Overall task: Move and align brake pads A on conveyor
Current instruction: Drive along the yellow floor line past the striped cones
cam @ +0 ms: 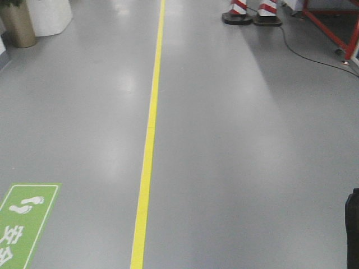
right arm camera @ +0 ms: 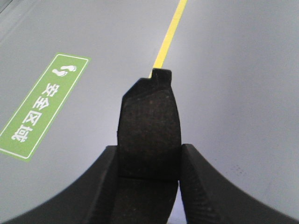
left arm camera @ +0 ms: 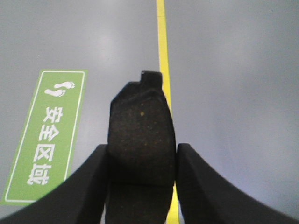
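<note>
The left pincer (left arm camera: 142, 148) clamps a brake pad (left arm camera: 140, 116) between its fingers. The right pincer (right arm camera: 148, 148) likewise clamps a second brake pad (right arm camera: 148, 112).

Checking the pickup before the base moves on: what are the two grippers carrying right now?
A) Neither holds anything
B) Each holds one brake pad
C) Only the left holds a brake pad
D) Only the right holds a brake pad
B: the left gripper is shut on the left pad and the right gripper on the right pad, each seen in its wrist view above the grey floor.
</note>
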